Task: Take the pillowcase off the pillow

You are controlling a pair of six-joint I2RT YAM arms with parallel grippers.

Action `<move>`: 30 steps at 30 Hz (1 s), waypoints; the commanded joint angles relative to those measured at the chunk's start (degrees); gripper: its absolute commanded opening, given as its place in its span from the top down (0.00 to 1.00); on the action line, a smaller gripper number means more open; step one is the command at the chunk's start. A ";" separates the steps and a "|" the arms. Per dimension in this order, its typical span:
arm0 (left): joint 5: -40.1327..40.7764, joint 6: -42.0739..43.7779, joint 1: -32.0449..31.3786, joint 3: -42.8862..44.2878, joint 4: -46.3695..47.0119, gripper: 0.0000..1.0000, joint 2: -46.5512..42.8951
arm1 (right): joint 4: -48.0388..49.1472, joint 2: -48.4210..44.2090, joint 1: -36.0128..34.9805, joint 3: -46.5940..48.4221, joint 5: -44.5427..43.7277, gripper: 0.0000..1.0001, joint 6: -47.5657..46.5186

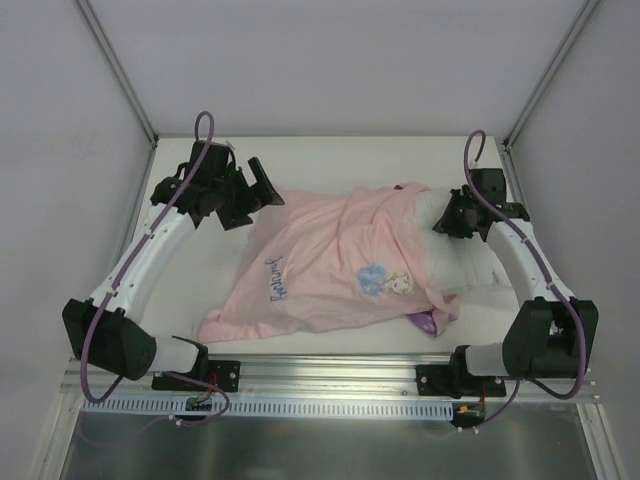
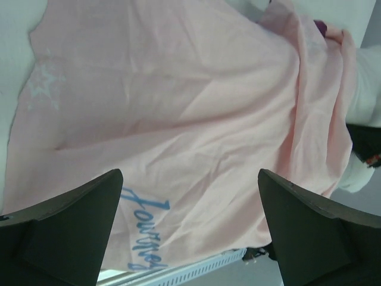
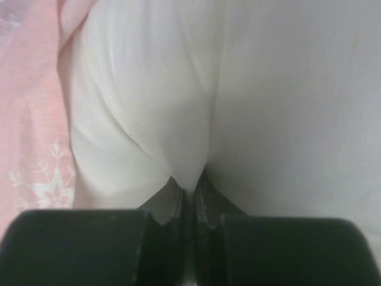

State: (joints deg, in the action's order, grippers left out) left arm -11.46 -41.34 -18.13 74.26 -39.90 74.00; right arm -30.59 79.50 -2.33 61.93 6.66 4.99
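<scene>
- Pillowcase (image 1: 320, 270) is spread at frame centre, partly covering pillow (image 1: 470, 268) at right.
- Left end effector (image 1: 252, 197) is held released at upper left.
- Right end effector (image 3: 189, 186) is clenched on pillow fabric.

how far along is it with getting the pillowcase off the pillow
Done: most of the pillowcase is peeled back and lies spread left of the pillow, whose right end is bare. In hand: the right end effector is shut on a fold of the pillow; the left end effector is open above the pink fabric. Left: the case's right edge drapes over the pillow and must come free.
</scene>
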 commanded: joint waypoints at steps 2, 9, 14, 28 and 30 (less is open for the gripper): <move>0.29 0.75 1.43 7.81 -0.35 0.01 9.65 | -0.61 -2.68 -0.48 -3.39 3.80 0.99 -0.25; 1.80 -2.78 5.03 18.45 -0.62 0.01 24.07 | -0.79 -10.06 -0.75 -7.52 3.80 0.99 -1.39; 3.11 -9.53 8.37 25.22 -0.97 0.01 32.86 | -1.49 -12.44 -1.19 -9.72 5.03 0.99 -1.22; -0.92 -9.91 9.08 29.82 -1.94 0.21 49.31 | -1.58 -12.97 -2.86 -9.55 6.79 0.99 0.63; -1.71 -8.67 9.60 28.58 -2.02 0.47 49.49 | -1.67 -12.97 -2.95 -9.11 5.48 0.99 1.24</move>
State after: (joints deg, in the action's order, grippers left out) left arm -10.70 -51.79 -8.67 104.62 -39.94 122.83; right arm -27.64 66.04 -4.38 52.99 10.74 5.10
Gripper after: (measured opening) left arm 0.621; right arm 0.058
